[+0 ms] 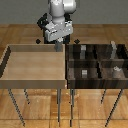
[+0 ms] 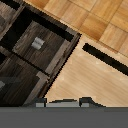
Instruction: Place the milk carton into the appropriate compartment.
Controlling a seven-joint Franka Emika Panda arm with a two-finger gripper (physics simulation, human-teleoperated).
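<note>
Dark wood makes the divided bin (image 1: 97, 82), and the milk carton (image 1: 82, 50) is held in the gripper, not yet inside it. The gripper (image 1: 59, 46) hangs above the pale wooden tray's back right corner, left of the wall shared by the tray and the bin. The carton is in the gripper, directly below the hand. Its long axis is upright. I see a grey thing, the carton, between the fingers, so the gripper is clenched on it. The wrist view shows a small grey thing in a corner compartment; it is not the carton. I judge the carton is still held, so the next move is to carry it to its compartment.
</note>
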